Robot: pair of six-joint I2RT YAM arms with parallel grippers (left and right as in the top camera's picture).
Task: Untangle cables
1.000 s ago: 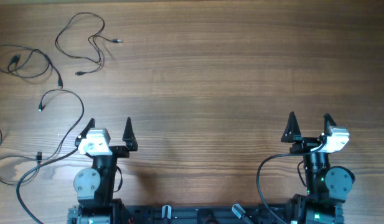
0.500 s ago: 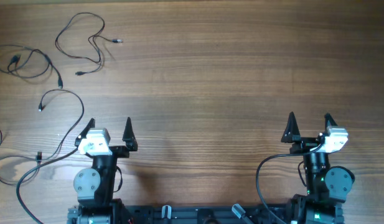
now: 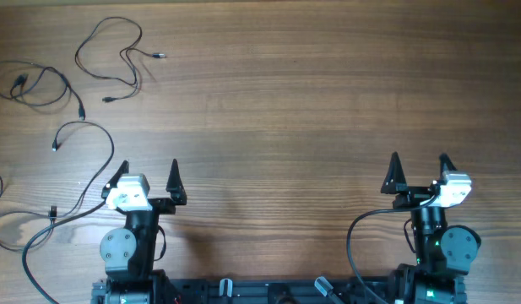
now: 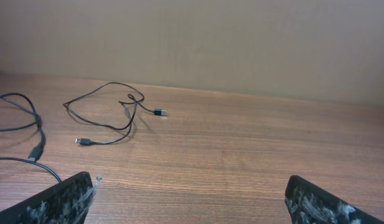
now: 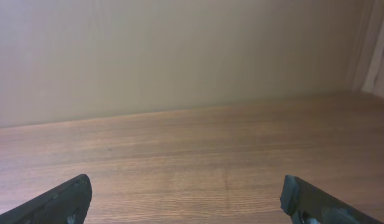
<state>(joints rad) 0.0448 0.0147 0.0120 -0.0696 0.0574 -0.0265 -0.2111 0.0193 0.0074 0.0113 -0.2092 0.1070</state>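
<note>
Cables [image 4: 159,112] lie in separate strands beyond the left gripper [image 3: 149,165], which, like the right gripper [image 3: 420,158], gapes wide and empty, so untangling looks mostly done.

**Wood Grain Beneath a Plain Wall**

We look across a brown wooden table [image 3: 311,101], its grain running side to side under soft, even light. Behind its far edge we see a plain beige wall [image 5: 179,50], and at the right a paler vertical strip [image 5: 373,43] stands against it.
</note>
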